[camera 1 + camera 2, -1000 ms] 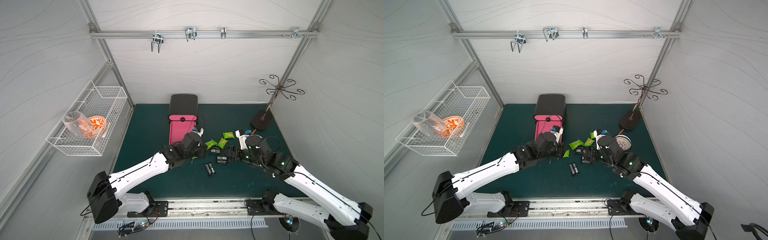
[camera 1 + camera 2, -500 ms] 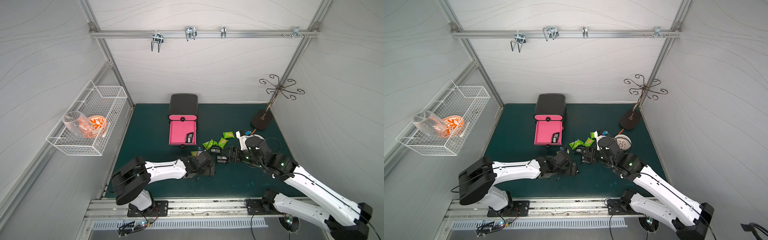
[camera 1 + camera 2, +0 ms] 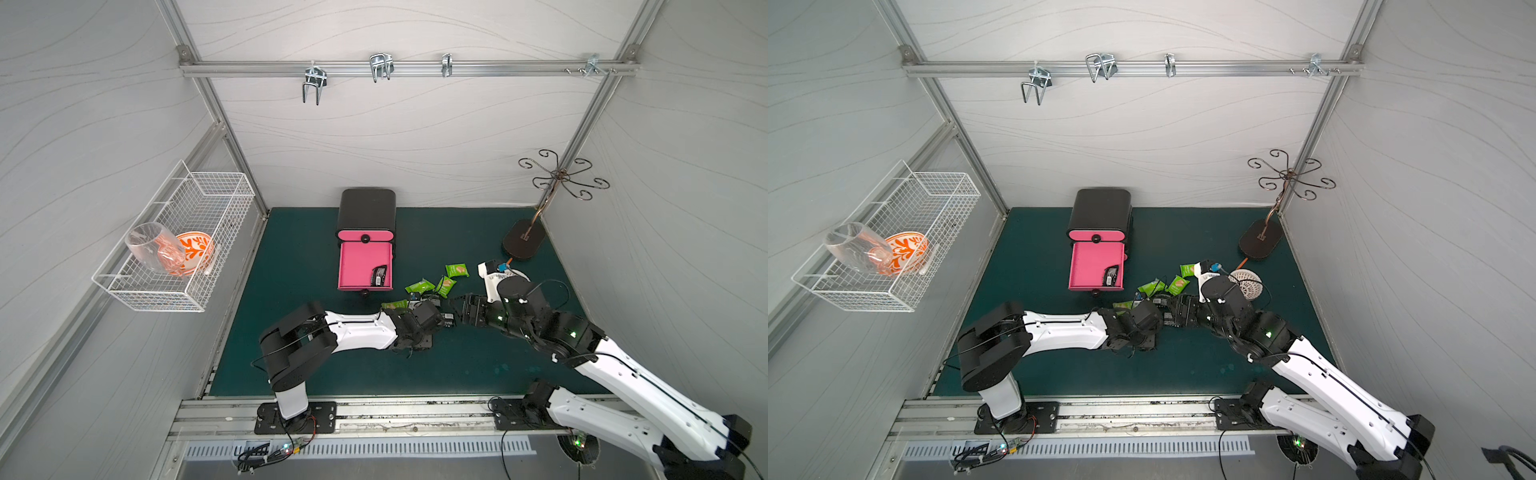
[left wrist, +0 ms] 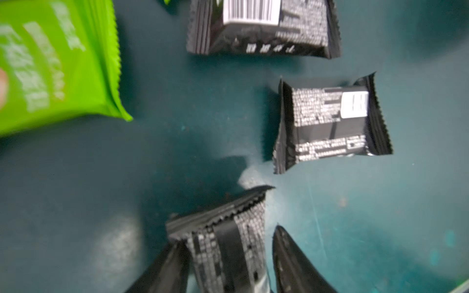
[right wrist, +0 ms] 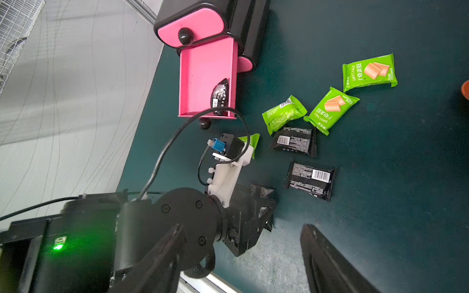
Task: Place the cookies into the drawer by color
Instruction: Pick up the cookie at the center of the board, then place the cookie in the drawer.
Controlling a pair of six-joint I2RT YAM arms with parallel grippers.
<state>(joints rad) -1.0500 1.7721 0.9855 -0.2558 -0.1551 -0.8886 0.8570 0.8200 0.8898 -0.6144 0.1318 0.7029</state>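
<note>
One packet inside the pulled-out drawer, other packets right of it.

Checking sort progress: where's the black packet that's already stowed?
In both top views the black packet lies inside the open drawer, against its right wall, close to the front knob.

A dark green mat covered the floor of the booth. Seen from its middle, a black cabinet with pink drawer fronts stood at 12 o'clock, near the back wall. The dark oval foot of a metal hook stand rested at 2 o'clock, near the corner. Close to that foot, at its 7 o'clock, lay a white perforated dome. Four green packets were strewn from the middle toward 1 o'clock, one partly hidden. Two black packets lay flat just beside them, at their 6 o'clock.
</note>
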